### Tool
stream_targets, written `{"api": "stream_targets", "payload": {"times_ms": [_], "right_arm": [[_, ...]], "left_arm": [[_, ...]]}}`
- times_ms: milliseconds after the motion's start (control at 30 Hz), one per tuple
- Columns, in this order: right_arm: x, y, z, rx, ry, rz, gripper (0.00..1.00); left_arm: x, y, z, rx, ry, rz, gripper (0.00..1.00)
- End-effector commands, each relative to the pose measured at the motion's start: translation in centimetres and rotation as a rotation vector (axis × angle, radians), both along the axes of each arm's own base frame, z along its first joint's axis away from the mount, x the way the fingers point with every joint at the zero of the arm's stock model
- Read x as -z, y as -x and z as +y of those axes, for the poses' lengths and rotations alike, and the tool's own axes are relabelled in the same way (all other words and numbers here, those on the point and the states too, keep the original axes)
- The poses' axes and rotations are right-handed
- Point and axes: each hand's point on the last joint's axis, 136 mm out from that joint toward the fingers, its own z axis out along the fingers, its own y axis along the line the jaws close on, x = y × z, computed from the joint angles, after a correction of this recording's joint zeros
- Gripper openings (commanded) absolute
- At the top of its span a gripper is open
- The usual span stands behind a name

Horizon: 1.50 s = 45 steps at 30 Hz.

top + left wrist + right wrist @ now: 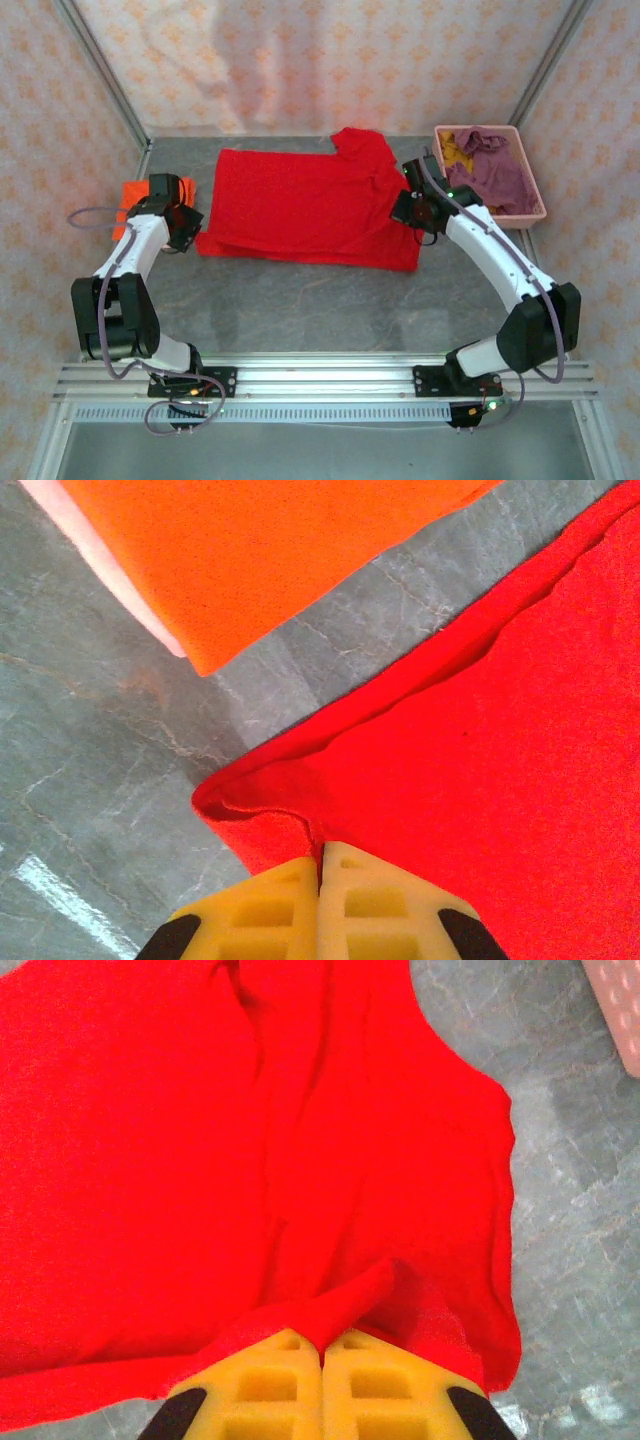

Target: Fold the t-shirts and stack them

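A red t-shirt (300, 205) lies spread across the middle of the counter (320, 300), seemingly partly folded. The left hand (321, 855) and right hand (322, 1345) are each clenched on an opposite edge. An orange shirt (128, 195) sits folded at far left. A purple shirt (500, 170) and a mustard shirt (455, 150) lie crumpled in the basket (535, 185), not yet folded.

The red t-shirt (310, 205) at frame centre is plain bright red, and the orange t-shirt (128, 195) at centre left is vivid orange. Upper right, the pink basket (531, 172) shows a mauve-purple t-shirt (497, 170) and a mustard-yellow t-shirt (455, 150). The surface (300, 310) is grey with pale marble veining. The left fingers (265, 910) and right fingers (385, 1380) are yellow. The walls (330, 60) are pale pink with a peach floral print.
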Motion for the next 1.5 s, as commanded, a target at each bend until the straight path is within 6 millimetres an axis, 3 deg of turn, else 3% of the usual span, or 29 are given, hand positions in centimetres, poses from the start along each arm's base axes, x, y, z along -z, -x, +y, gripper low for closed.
{"api": "stream_targets", "payload": {"times_ms": [0,567,1000,1467], "right_arm": [[-1.3,-1.5,-0.2,-0.042,0.023,-0.029,0.00],[-2.3,-7.3,-1.0,-0.043,0.058,-0.078,0.00],[-1.7,-9.4,-2.2,-0.015,0.137,-0.080,0.00],[-0.5,-11.3,-2.7,-0.001,0.118,-0.078,0.00]], "left_arm": [[-0.6,-0.8,0.5,0.005,-0.038,0.001,0.00],[-1.1,-4.9,0.3,0.035,-0.024,-0.011,0.00],[-1.2,-8.4,-0.1,0.097,-0.033,-0.009,0.00],[0.4,-9.1,0.4,0.094,-0.049,0.038,0.00]]}}
